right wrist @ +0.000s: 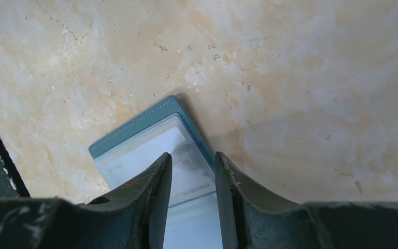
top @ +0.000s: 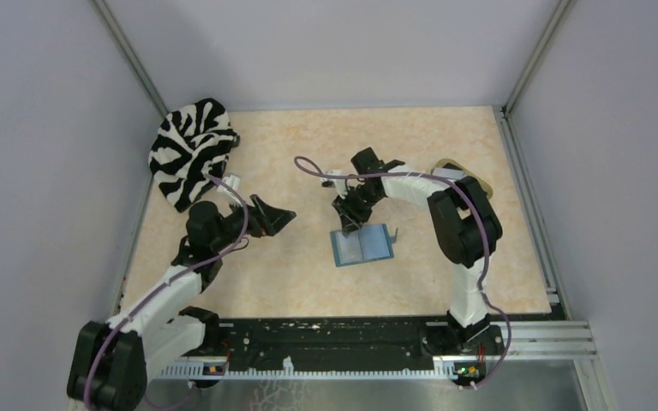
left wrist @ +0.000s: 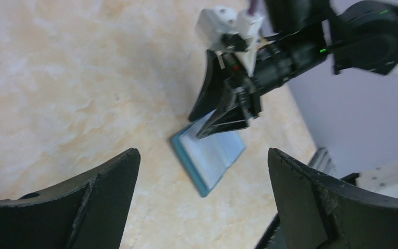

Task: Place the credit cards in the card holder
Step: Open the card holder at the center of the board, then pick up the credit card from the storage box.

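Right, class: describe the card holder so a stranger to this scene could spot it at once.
On the marbled beige table, look near the middle, just below the right end effector. The card holder lies open there: a small teal wallet with pale pockets, unlike the zebra-striped cloth far left.

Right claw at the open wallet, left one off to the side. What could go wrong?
1. The card holder lies open and unpinned. The left claw is open and apart from it, so the right claw, down at the holder, may slide it.
2. The right claw holds no card. Any card could miss or jam at the holder's edge.
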